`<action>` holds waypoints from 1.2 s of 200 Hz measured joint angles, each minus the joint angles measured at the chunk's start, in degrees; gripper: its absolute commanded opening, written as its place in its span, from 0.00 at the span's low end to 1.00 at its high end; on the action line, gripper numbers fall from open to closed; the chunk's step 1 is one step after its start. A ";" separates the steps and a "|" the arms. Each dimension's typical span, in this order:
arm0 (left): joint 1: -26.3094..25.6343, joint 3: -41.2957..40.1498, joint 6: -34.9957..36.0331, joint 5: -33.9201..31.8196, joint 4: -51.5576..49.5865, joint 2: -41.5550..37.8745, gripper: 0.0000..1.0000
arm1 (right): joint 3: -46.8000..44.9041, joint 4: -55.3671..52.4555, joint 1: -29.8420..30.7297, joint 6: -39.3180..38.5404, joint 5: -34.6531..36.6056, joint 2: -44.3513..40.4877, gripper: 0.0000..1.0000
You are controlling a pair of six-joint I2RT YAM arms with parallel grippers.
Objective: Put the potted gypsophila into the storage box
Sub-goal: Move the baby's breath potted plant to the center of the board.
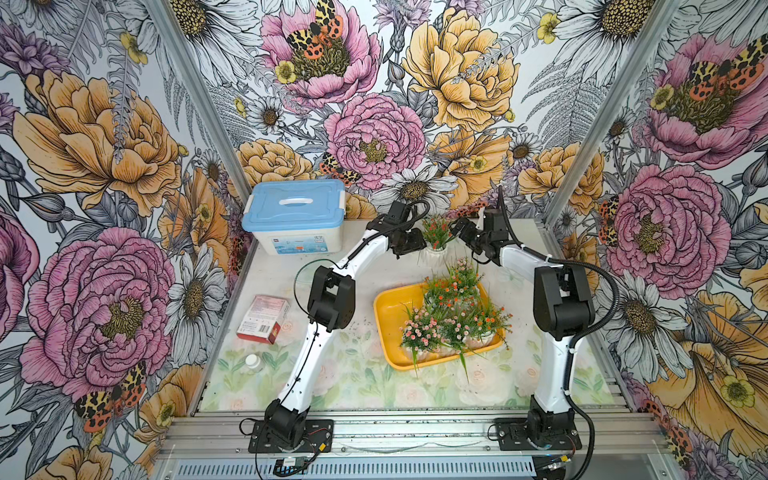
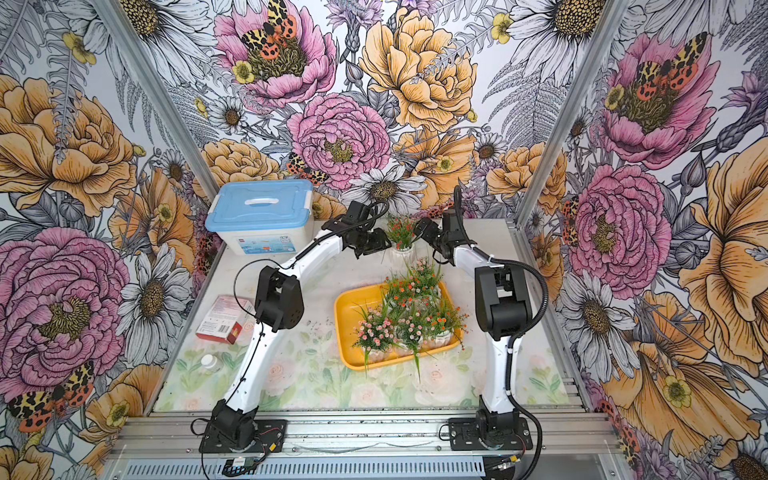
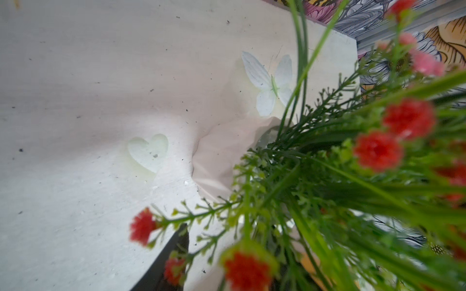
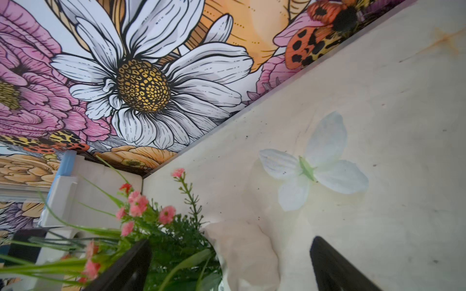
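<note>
one pot (image 1: 436, 240) stands at the back of the desk (image 1: 357, 370), outside the tray (image 1: 390, 316) holding the other pots (image 1: 453, 322). right jaws are spread wide around it, not touching. left jaws sit just beside it; whether they grip it is unclear.

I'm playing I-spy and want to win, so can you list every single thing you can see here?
storage box: one, yellow, mid-table.
potted gypsophila in it: several bunched, exact count unclear; green, orange-red or pink blossoms; white pots.
lone potted gypsophila: one, red blossoms, white pot; behind the box.
lidded bin: one, white, light-blue lid; back corner, left arm's side.
carton: one, red and white; in front of the bin.
small bottle: one, clear, white cap; in front of the carton.
table: one, pale floral cover.
left gripper: one, black; beside the lone pot, grip unclear.
right gripper: one, black, open; that pot's other side.
</note>
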 measured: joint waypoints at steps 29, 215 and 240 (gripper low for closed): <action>0.04 0.26 -0.22 -0.02 0.02 0.09 0.48 | 2.05 1.88 0.96 1.36 -2.05 2.08 0.97; 2.84 -24.96 -0.07 -7.82 -2.49 -18.12 0.46 | -2.43 13.27 12.72 10.34 -5.20 5.51 0.95; 2.93 -24.96 -0.09 -7.82 -1.99 -21.38 0.46 | -2.75 13.14 13.09 10.43 -5.22 5.05 0.95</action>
